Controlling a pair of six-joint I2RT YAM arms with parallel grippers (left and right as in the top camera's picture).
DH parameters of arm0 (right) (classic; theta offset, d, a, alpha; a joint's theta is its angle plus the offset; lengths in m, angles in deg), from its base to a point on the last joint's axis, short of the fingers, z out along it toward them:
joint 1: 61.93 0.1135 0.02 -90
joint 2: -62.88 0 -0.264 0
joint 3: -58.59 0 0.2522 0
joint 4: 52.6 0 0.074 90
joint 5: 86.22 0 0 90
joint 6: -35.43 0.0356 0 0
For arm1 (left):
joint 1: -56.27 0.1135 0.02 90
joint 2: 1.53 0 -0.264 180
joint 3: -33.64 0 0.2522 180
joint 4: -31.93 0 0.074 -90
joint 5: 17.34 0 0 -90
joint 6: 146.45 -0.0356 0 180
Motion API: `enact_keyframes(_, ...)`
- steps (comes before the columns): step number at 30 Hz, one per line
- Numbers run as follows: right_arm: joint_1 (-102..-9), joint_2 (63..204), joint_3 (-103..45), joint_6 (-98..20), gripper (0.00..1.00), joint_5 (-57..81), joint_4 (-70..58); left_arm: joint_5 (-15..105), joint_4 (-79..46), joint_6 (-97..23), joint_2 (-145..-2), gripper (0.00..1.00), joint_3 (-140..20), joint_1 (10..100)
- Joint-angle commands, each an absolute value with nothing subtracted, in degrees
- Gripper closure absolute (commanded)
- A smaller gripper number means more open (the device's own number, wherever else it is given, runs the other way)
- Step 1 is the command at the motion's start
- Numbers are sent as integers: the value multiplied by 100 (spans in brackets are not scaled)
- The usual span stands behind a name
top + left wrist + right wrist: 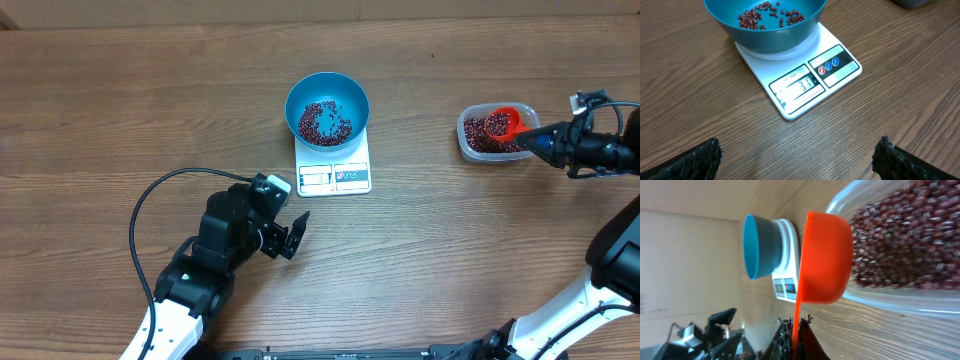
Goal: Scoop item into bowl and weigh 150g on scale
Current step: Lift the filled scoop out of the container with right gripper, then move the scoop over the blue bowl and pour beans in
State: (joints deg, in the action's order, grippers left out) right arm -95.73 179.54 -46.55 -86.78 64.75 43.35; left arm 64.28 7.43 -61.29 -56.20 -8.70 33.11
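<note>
The blue bowl (327, 108) stands on the white scale (335, 172) with a thin layer of dark red beans (325, 122) in its bottom. More beans (482, 138) fill a clear tub (465, 148) at the right. My right gripper (535, 140) is shut on the handle of an orange scoop (506, 121), whose cup is above the tub. In the right wrist view the scoop (827, 255) is level and clear of the tub's beans (910, 235). My left gripper (295, 232) stands open and empty in front of the scale (805, 75), its fingertips (705, 156) wide apart.
The left arm's black cable (150, 200) loops over the table to the left of the scale. The tub sits close to the table's right side, with the right arm (600, 150) reaching in from beyond it. The scale's display (800, 86) is lit.
</note>
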Motion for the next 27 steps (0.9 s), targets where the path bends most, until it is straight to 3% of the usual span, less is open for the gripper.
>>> enact_keyframes(1,-9510,17984,-4685,-9270,96,6971,4495,6367,747,-6116,-5627,1,-831,3289)
enact_keyframes(12,-8976,17978,-4692,-9408,96,7506,4696,6367,747,-6116,-5627,0,-831,3289)
enact_keyframes(27,-7497,17978,-4976,-9342,96,8429,4659,6367,747,-6116,-5627,1,-831,3289)
